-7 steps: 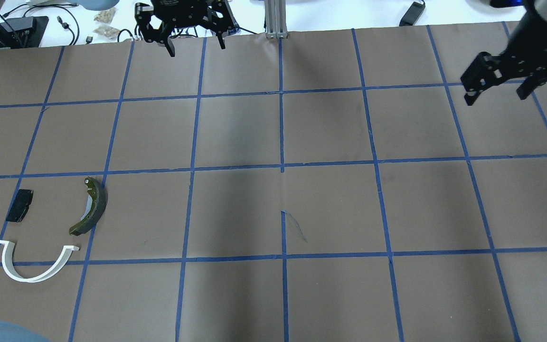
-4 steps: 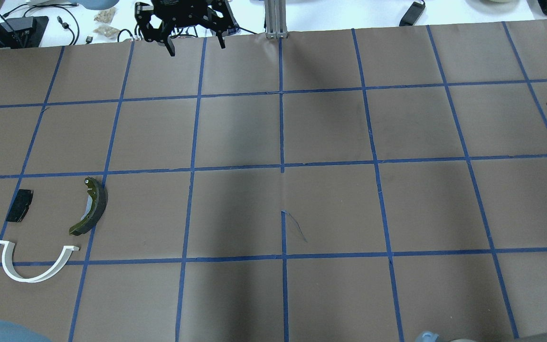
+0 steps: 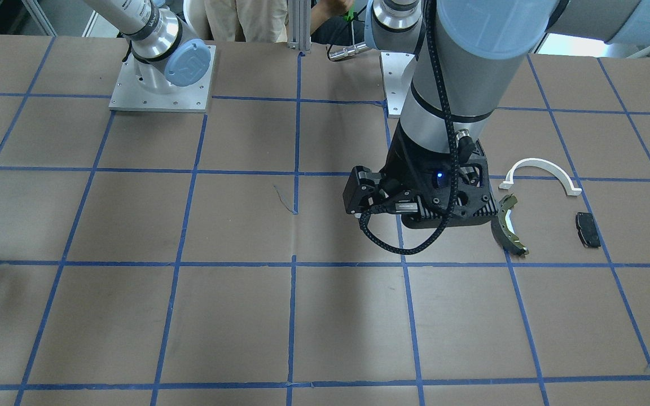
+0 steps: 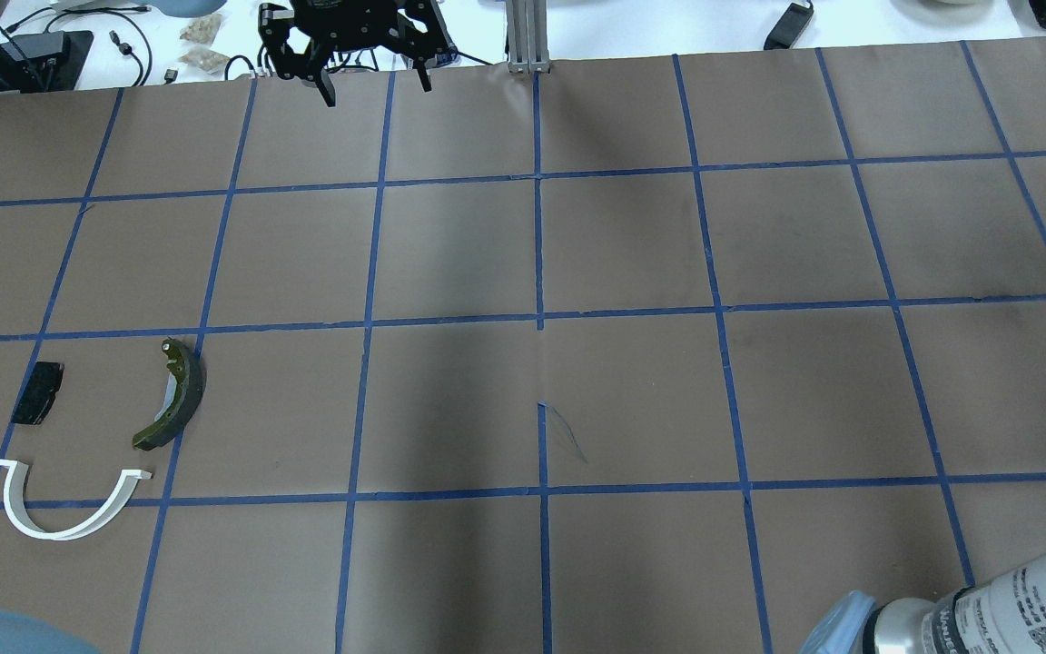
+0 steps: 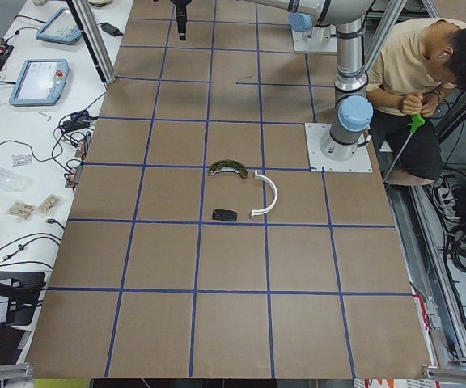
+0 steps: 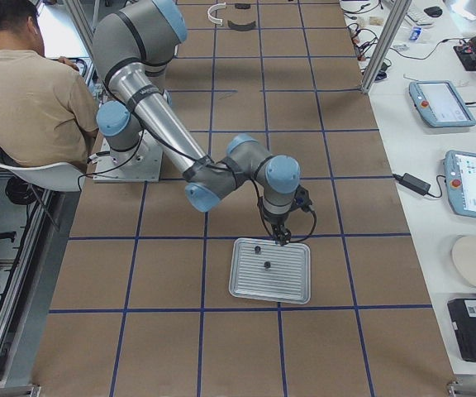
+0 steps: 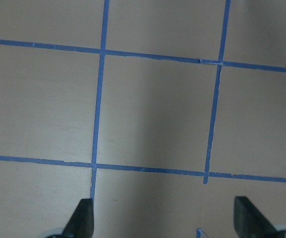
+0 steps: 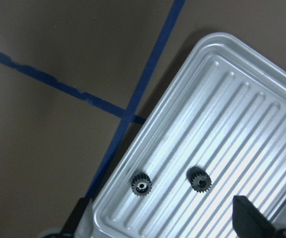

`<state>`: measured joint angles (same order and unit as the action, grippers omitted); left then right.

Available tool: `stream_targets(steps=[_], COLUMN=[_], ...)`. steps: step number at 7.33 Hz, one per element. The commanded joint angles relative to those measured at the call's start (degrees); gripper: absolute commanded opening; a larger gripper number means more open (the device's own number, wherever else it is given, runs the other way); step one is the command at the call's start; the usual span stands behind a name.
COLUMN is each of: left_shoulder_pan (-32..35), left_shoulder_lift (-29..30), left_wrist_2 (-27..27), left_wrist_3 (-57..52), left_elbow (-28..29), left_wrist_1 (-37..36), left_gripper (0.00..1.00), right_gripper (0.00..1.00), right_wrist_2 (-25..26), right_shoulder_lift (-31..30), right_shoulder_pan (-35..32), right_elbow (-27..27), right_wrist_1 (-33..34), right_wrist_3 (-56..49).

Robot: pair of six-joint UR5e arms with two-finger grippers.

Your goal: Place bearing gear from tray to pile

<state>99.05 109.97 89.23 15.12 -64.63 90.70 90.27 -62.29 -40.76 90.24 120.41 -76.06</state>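
Overhead exterior: brown blue-taped table (image 4: 623,245), cluttered white bench (image 4: 650,23) beyond; left tool (image 4: 376,87), right tool (image 8: 165,218) both agape, empty.

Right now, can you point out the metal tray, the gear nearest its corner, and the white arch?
metal tray (image 8: 242,114): right wrist view, bare ribbed floor.
bearing gear (image 8: 141,186): right wrist view, its central hub.
white half-ring arch (image 4: 55,536): overhead view, bottom of its curve.

The table (image 4: 632,391), papered brown and gridded with blue tape, carries a ribbed metal tray (image 6: 292,281) toward its right end. Toward its left end, nearer the robot-side edge, a white half-ring arch (image 4: 55,534), an olive brake shoe (image 4: 189,395) and a small black pad (image 4: 38,392) lie near one another, not touching.
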Motion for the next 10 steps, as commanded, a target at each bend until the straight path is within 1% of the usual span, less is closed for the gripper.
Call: stream_targets(steps=[1,4,5,7,10], left_shoulder_pan=[0.01,0.01,0.01,0.01,0.09], left_shoulder_lift=[0.07,0.16,0.16,0.33,0.51], left_wrist_2=[-0.10,-0.10,-0.10,-0.19,-0.28], left_wrist_3=[0.00,0.00,0.00,0.00,0.00], left_elbow=[0.11,0.20,0.20,0.29,0.38], left_wrist_1=[0.00,-0.09,-0.09,-0.35,-1.32], left_gripper=[1.00,1.00,1.00,1.00,1.00], right_gripper=[1.00,1.00,0.98,0.92,0.81], right_wrist_2=[0.08,-0.01,0.08,-0.36,-0.36], right_shoulder_lift=[6.28,7.09,7.10,7.71,10.17], right_shoulder_pan=[1.99,2.61,2.61,2.61,2.61], right_elbow=[-0.42,-0.51,-0.51,-1.03,-3.58], right_wrist_1=[7.01,7.21,7.29,8.08,8.00], right_wrist_3=[-3.04,-3.65,-3.66,-3.39,-3.04])
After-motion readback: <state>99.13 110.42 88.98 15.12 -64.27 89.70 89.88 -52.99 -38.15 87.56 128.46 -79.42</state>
